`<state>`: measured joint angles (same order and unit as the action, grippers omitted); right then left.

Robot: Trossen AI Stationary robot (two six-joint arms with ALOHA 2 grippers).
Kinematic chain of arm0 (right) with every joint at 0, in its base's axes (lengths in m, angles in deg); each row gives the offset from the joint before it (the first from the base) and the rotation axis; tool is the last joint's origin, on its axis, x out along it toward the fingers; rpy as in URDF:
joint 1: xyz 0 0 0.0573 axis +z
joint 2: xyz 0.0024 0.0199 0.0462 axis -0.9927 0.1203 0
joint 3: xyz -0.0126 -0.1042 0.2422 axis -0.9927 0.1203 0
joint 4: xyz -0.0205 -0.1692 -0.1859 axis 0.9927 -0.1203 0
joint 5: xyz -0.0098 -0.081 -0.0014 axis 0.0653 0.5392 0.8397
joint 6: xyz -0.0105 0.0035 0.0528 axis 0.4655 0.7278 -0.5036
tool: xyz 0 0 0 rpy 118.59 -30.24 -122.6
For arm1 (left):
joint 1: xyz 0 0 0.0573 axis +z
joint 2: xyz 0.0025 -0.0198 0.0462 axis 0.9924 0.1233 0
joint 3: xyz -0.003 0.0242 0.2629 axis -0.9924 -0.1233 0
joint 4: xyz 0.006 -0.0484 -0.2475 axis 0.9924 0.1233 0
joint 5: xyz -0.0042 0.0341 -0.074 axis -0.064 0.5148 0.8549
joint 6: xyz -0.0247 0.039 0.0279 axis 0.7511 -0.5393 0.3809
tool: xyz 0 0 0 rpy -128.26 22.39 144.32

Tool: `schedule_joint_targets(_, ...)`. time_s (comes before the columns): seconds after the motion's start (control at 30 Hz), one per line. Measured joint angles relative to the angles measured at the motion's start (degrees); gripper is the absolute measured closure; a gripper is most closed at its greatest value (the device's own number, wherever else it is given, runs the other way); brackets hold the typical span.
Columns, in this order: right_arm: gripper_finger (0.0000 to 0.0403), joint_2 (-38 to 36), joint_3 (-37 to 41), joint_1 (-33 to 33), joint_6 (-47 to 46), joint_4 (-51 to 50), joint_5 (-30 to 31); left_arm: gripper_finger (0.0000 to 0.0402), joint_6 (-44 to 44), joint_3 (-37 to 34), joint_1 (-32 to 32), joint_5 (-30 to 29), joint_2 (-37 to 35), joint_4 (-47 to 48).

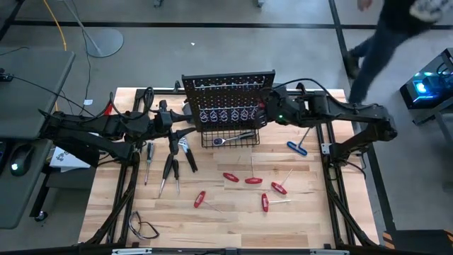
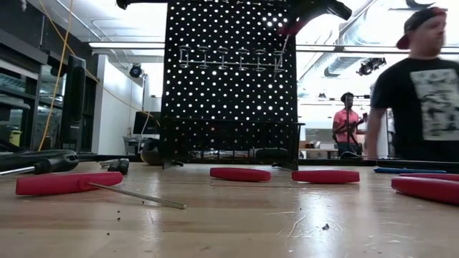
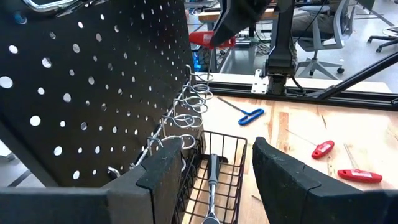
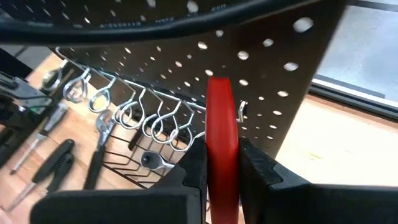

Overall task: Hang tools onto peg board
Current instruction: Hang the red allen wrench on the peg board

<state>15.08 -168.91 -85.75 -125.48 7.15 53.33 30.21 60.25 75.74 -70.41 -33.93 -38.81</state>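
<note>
Right tool pinches a red T-handle hex key just before the peg board, by its end ring. Left tool spread over the wire basket, empty. Risk, we judge: the shaft misses the ring and drops. On the bench we count five red T-handle hex keys, one blue T-tool.
</note>
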Motion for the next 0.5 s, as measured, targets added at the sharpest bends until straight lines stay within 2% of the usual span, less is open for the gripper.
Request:
schedule_joint_targets(0.23, 0.0355, 0.86, 0.0, 0.0, 2.6, 0.78, 0.04, 0.0222, -0.02, 0.0, 0.0, 0.0, -0.01, 0.03)
schedule_joint_targets(0.5, 0.0206, 0.85, 0.0, 0.0, 3.01, 1.57, -0.01, 0.0222, -0.48, 0.0, 0.0, 0.0, 0.0, 1.39)
